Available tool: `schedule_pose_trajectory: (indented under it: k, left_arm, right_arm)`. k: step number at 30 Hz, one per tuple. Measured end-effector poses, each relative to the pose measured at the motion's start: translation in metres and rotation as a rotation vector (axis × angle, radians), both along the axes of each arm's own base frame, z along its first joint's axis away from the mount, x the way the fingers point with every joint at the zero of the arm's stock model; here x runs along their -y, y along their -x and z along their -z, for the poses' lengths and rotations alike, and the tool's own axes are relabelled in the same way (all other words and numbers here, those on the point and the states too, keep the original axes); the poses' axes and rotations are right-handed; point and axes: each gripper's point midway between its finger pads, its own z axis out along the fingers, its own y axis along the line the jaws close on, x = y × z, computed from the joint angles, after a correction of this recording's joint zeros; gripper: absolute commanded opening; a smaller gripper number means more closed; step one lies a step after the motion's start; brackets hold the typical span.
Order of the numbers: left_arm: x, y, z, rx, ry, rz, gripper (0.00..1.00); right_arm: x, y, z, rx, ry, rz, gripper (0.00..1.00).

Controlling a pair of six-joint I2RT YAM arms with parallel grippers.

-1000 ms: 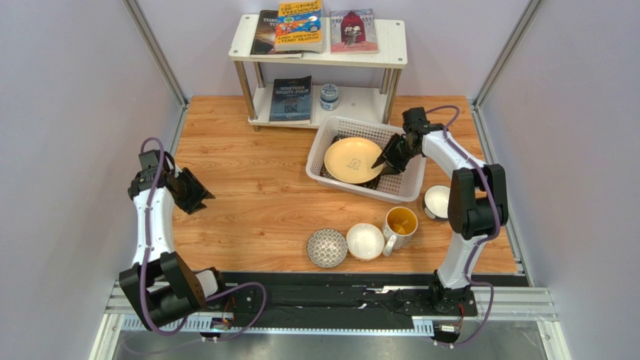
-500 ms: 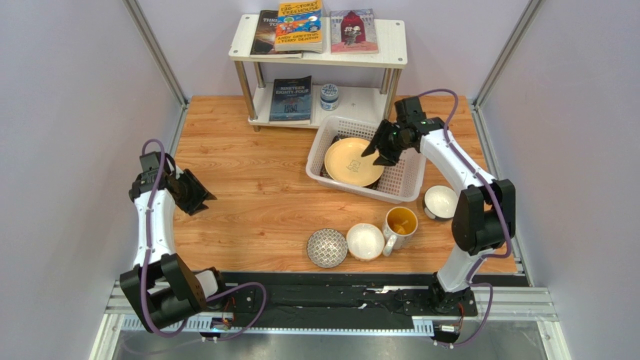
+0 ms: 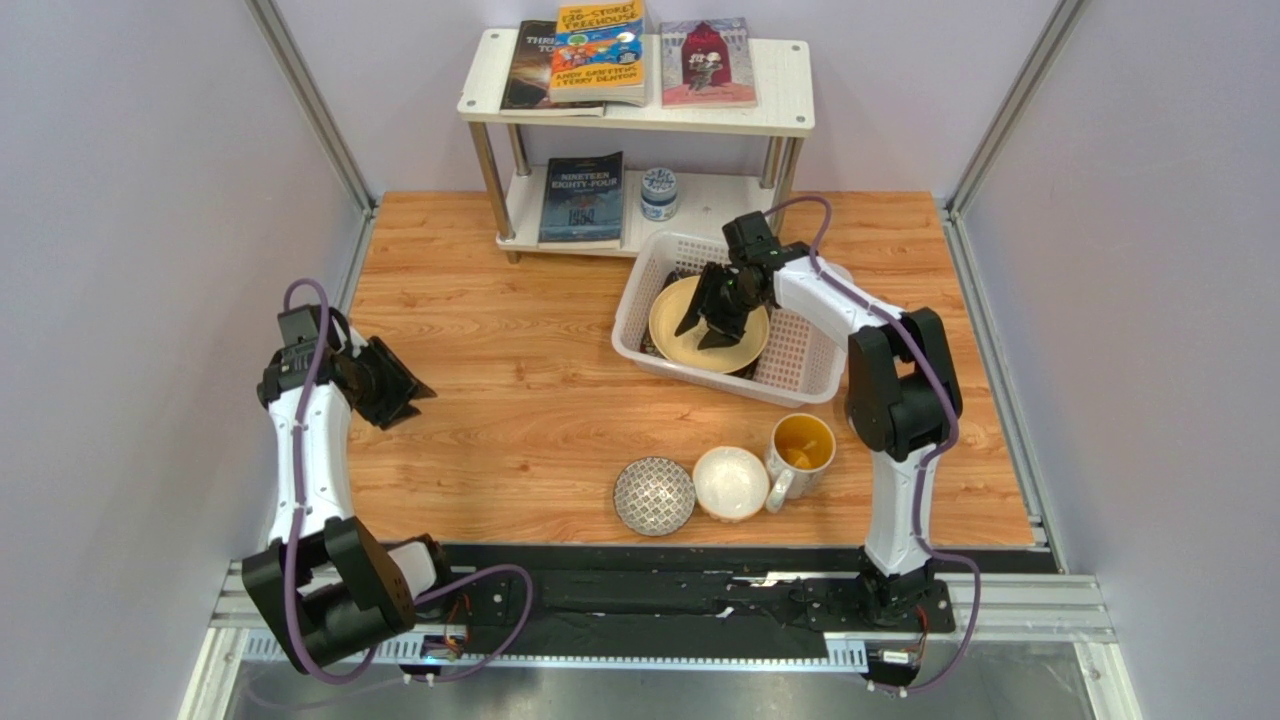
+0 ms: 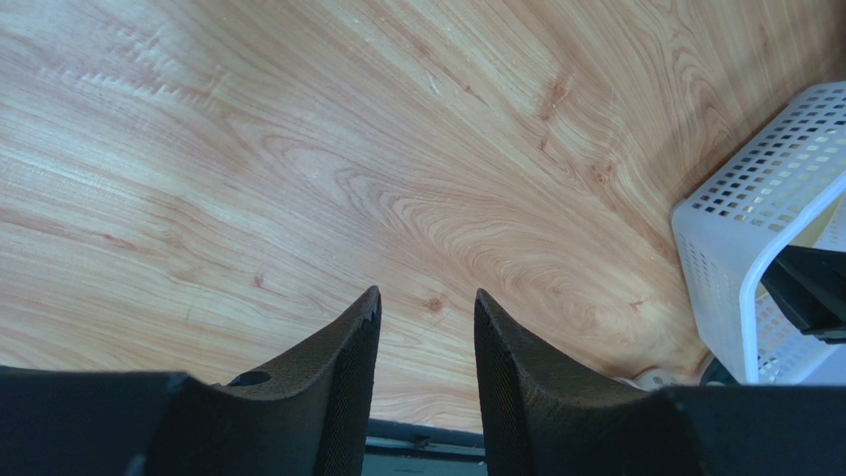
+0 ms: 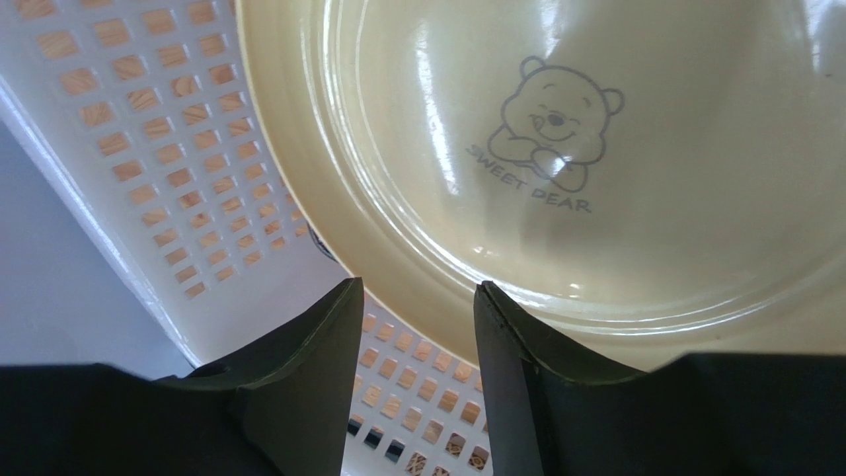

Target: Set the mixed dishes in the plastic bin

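**Top external view.** The right gripper point(image 3: 700, 315) hung over the middle of the yellow plate point(image 3: 732, 354). The plate lay flat inside the plastic bin point(image 3: 812, 368) near the middle of the table point(image 3: 496, 390). A second earlier this gripper had been at the plate's right edge with its jaws closer together. It had since swung left across the plate, which kept its place. Judged from this, the plate had been let go but was not yet done with. The grey-patterned bowl point(image 3: 654, 495), the white bowl point(image 3: 730, 483) and the mug point(image 3: 801, 446) stood in a row near the front edge, outside the bin and unmoved. A further bowl, seen earlier just beside the bin's right end, was now hidden behind the right arm. The left gripper point(image 3: 383, 383) hovered well apart at the left side, as before.

**Left wrist view.** The left gripper point(image 4: 425, 297) showed jaws moderately apart with nothing between them, over bare table point(image 4: 298, 149). A corner of the plastic bin point(image 4: 755, 228) entered at the right.

**Right wrist view.** The right gripper point(image 5: 417, 288) showed jaws moderately apart and empty, above the near rim of the yellow plate point(image 5: 596, 149). The plate's bear print faced up, and it rested on a dark item in the plastic bin point(image 5: 149, 129). The freed arm was probably due to handle the plate again next.
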Motion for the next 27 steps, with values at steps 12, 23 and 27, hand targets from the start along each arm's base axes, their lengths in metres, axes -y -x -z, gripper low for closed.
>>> schedule_pose_trajectory:
  k: [12, 23, 27]
  left_arm:
    - [0.06, -0.016, 0.001, 0.006, 0.072, 0.235, 0.47]
    - [0.116, 0.015, 0.016, -0.007, 0.192, 0.409, 0.52]
    - [0.147, 0.036, 0.013, 0.01, 0.201, 0.514, 0.52]
  right_arm:
    - [-0.053, 0.048, -0.007, 0.013, -0.047, -0.123, 0.48]
    - [-0.073, 0.102, -0.004, -0.031, -0.065, -0.162, 0.48]
    - [-0.086, 0.115, -0.016, -0.016, -0.084, -0.183, 0.49]
